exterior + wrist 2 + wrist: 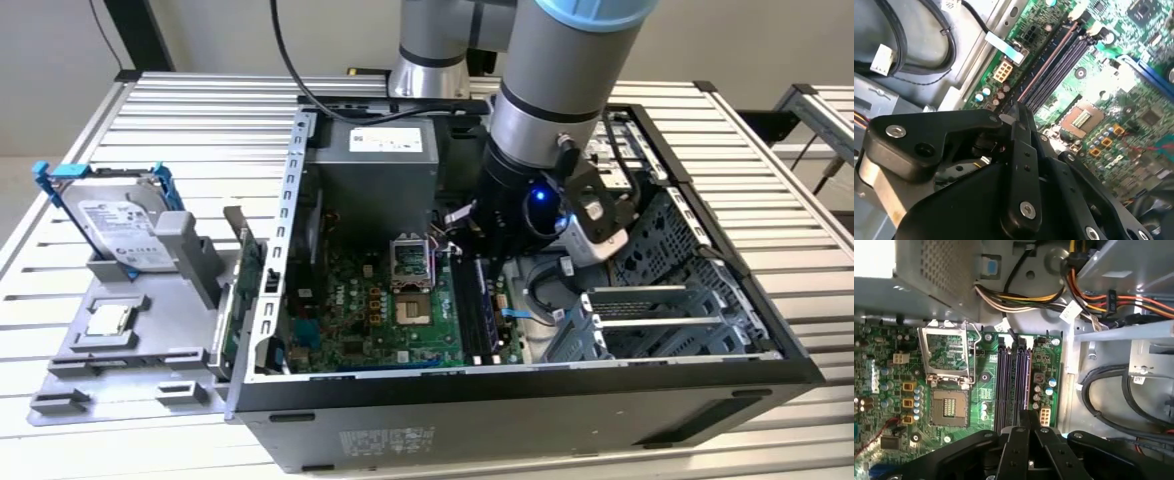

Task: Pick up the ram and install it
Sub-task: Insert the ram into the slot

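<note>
Inside the open computer case, the gripper (1019, 107) – fingers drawn narrow – meets the ram (1046, 65), standing edge-up in a motherboard slot (1004, 385) – seating it well likely calls for straight, even downward pressure.

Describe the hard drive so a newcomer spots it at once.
In the exterior view, find the open computer case, then the grey tray beside it on the exterior view's left. The hard drive leans at the tray's far end: silver, white-labelled, held in blue brackets, unlike the small flat square part nearer the front.
</note>
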Controlling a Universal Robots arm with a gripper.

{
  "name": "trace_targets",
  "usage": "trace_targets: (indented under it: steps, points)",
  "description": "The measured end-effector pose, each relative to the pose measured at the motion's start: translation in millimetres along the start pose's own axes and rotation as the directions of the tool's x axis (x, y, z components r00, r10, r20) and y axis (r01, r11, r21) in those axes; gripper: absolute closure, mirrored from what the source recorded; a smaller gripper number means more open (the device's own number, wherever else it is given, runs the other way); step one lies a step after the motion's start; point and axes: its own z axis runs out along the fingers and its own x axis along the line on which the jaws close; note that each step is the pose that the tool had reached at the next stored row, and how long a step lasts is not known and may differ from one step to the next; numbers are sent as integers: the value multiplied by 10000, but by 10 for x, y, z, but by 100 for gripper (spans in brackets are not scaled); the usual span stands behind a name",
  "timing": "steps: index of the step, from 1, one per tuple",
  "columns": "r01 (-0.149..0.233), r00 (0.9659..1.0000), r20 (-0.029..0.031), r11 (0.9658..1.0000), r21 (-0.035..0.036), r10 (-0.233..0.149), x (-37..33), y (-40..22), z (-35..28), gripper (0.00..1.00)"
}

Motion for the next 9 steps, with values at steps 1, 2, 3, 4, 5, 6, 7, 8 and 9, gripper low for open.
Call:
trace_targets:
  steps: [1, 2, 3, 4, 5, 6, 7, 8, 9]
  points:
    - [180, 9998, 0, 9998, 1, -180, 0, 0, 0, 100]
    - [355, 9994, -1, 9994, 3, -355, 0, 0, 0, 100]
    - [545, 9985, -1, 9985, 4, -545, 0, 0, 0, 100]
    - [725, 9974, -1, 9974, 5, -725, 0, 0, 0, 100]
    - [904, 9959, -2, 9959, 6, -904, 0, 0, 0, 100]
    - [1088, 9941, -2, 9941, 7, -1088, 0, 0, 0, 100]
    - [1267, 9919, -3, 9919, 8, -1267, 0, 0, 0, 100]
    - [1446, 9895, -3, 9895, 10, -1446, 0, 0, 0, 100]
    - [1623, 9867, -3, 9867, 12, -1623, 0, 0, 0, 100]
